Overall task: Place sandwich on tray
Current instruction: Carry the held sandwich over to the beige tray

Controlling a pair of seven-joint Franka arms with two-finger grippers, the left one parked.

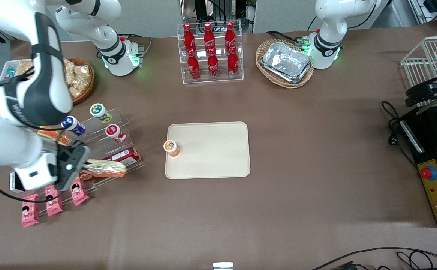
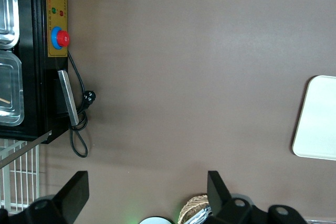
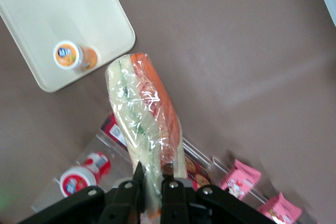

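Above the clear stepped rack (image 1: pixel 106 150) at the working arm's end of the desk (image 1: pixel 316 168), the tool (image 3: pixel 152 184) is clenched on the sandwich (image 3: pixel 144 114), which hangs in the air clear of the rack with its free end aimed at the tray (image 1: pixel 211 165). I judge the carry step is in hand: next the wedge must travel to the tray and go down on its bare part, avoiding the orange-lidded cup (image 1: pixel 171 147) near the tray's edge. Counted: one tray, one held sandwich, six red bottles (image 1: pixel 210 50), three pink packets (image 1: pixel 53 200).
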